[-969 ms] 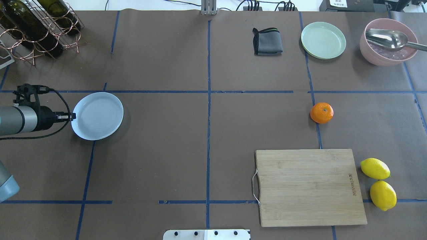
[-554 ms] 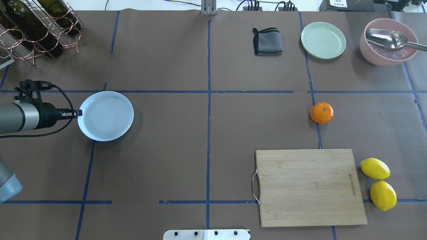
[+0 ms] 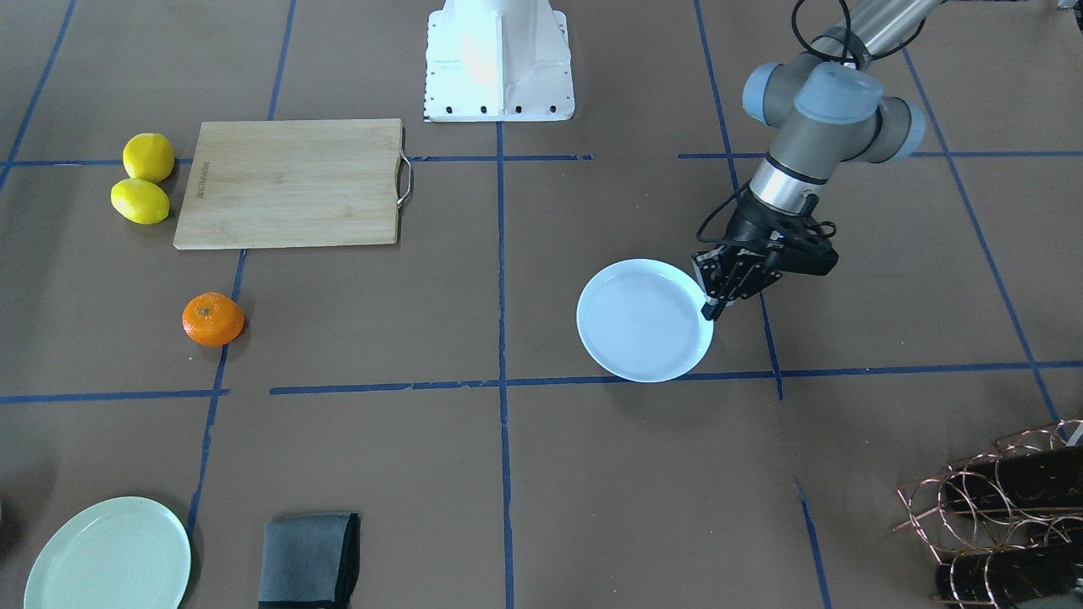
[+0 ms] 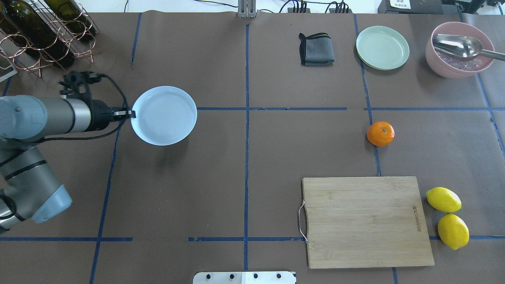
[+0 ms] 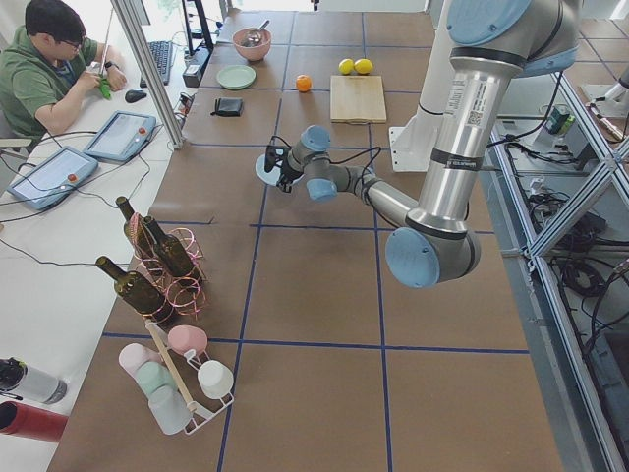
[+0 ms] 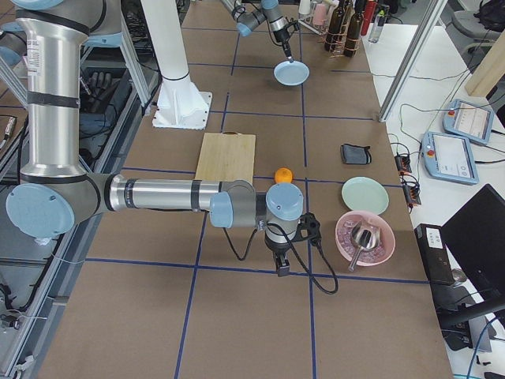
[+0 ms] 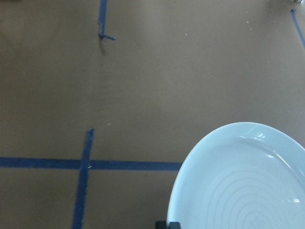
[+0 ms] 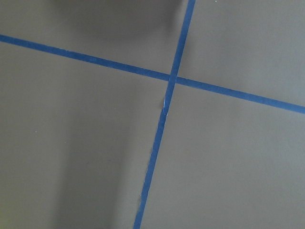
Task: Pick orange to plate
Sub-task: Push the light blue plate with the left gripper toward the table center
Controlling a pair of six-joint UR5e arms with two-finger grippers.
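Observation:
The orange lies on the brown table right of centre, also seen in the front view. My left gripper is shut on the left rim of the pale blue-white plate and holds it roughly level above the table, left of centre; its shadow falls on the table beneath. The left wrist view shows the empty plate from the rim. The orange is far to the plate's right. My right gripper shows only in the exterior right view, near the orange; it is open.
A wooden cutting board lies near the orange, with two lemons to its right. At the back right are a grey cloth, a pale green plate and a pink bowl with a spoon. A wine rack stands back left.
My left arm has carried the plate to the right and farther from the robot, with the gripper still on its rim. The orange has not moved.

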